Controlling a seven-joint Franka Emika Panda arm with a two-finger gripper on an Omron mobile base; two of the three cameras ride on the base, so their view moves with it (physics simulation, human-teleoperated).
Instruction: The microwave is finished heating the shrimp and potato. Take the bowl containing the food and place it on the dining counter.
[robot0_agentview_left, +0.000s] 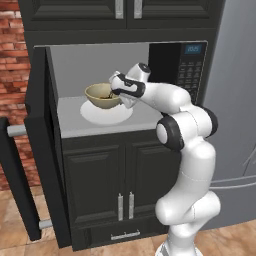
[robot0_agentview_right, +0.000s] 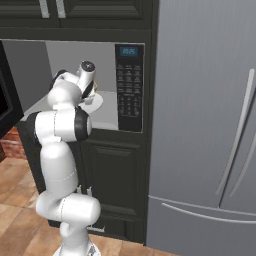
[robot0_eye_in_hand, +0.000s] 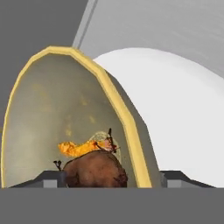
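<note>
Inside the open microwave (robot0_agentview_left: 187, 65) the fingers (robot0_eye_in_hand: 175, 177) straddle the bowl (robot0_agentview_left: 101, 96) rim, spread; shrimp (robot0_eye_in_hand: 78, 148) lies on potato (robot0_eye_in_hand: 94, 170); bowl sits on white plate (robot0_agentview_left: 102, 114).

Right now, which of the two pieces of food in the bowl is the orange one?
The shrimp: the small curved orange-yellow piece lying at the top edge of the larger dark brown potato, inside the bowl.

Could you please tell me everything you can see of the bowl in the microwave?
The bowl is small, round and olive-tan with a pale yellow rim, matte inside. It stands upright on the white turntable plate in the open microwave, holding a brown potato and an orange shrimp. The pincer straddles its near rim.
</note>
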